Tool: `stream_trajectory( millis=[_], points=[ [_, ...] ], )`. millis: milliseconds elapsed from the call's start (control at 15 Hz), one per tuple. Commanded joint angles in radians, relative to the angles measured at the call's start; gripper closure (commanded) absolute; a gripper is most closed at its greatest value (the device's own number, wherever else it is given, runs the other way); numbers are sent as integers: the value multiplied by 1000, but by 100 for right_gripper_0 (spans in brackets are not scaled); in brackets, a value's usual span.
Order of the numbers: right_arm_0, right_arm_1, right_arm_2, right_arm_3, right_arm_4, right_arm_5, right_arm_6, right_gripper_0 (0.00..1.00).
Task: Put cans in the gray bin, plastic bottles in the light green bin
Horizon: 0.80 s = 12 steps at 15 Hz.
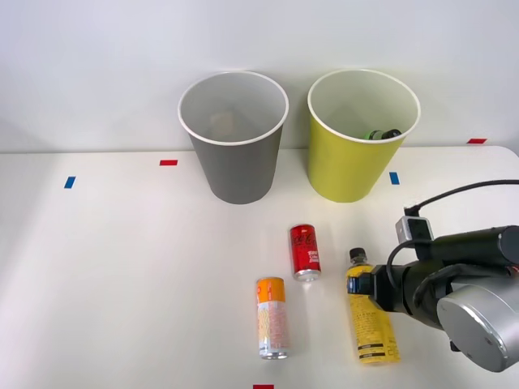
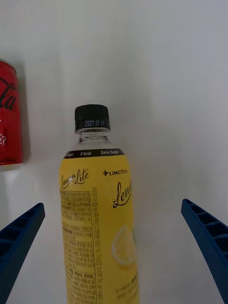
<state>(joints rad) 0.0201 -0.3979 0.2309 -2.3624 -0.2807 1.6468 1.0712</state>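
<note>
**Open gripper lined up on the yellow bottle**

Right gripper [image 2: 114, 251] is wide open – blue fingers [image 2: 19, 237] spread to either side of the yellow bottle [image 2: 102, 218], not touching it. In the front view the arm comes in from the right w/ the gripper [image 1: 375, 293] over the bottle's [image 1: 369, 316] middle. Bottle lies flat on the white table [image 1: 122, 267], black cap [image 2: 92, 118] pointing toward the bins.

Just beside it sits the red can [image 1: 305, 252]; a bit further left and nearer the robot, the orange can [image 1: 272, 318] – both lying down, apart from each other.

At the back, gray bin [image 1: 233, 138] on the left, light green bin [image 1: 361, 134] on the right, close together. A dark green bottle [image 1: 381, 134] is already inside the green one; can't make out anything in the gray one.

Step in hand, by my read: grasp approach on the yellow bottle. Next calls for dropping down around the body, closing, lifting, then carrying over to the green bin – w/o nudging the red can.
</note>
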Motion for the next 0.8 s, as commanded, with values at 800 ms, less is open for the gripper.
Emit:
stream_trajectory(
  millis=[800],
  points=[
    [-51,113,11,152,129,41,50,0]
  ],
)
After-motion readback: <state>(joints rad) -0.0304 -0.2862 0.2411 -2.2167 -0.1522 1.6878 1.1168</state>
